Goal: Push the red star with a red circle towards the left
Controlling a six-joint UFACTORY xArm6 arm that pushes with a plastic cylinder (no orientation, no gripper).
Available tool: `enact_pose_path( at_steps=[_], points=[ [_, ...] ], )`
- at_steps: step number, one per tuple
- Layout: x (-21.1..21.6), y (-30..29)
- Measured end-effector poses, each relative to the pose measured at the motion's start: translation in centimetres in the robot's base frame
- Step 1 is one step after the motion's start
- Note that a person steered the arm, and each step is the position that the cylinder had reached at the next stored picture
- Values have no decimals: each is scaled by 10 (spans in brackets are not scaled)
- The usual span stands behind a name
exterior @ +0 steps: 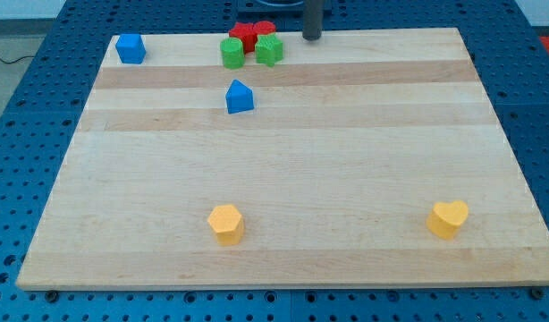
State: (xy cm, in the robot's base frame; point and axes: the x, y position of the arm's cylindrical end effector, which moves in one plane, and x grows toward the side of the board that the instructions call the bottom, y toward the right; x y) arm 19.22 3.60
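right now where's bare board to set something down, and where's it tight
Free: the wide middle between the blue block and the two yellow blocks, and the right side below my tip down to the yellow heart. Crowded: the view's top edge, where the red blocks and two green blocks bunch, my tip just right of them.

Board (346, 161): pale wood, planked, smooth matt grain.
Blocks, e.g. yellow heart (448, 218), blue block (240, 97): matt, plastic-looking.
Rod (311, 20): dark, dull sheen.
Surround (33, 116): blue perforated surface.
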Motion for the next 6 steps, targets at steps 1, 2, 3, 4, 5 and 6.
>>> enact_pose_path(
  at_steps=[1, 2, 3, 4, 5, 6],
  points=[
    [0, -5],
    [0, -27],
    [0, -42],
    [0, -68],
    [1, -86],
    [27, -103]
  ],
)
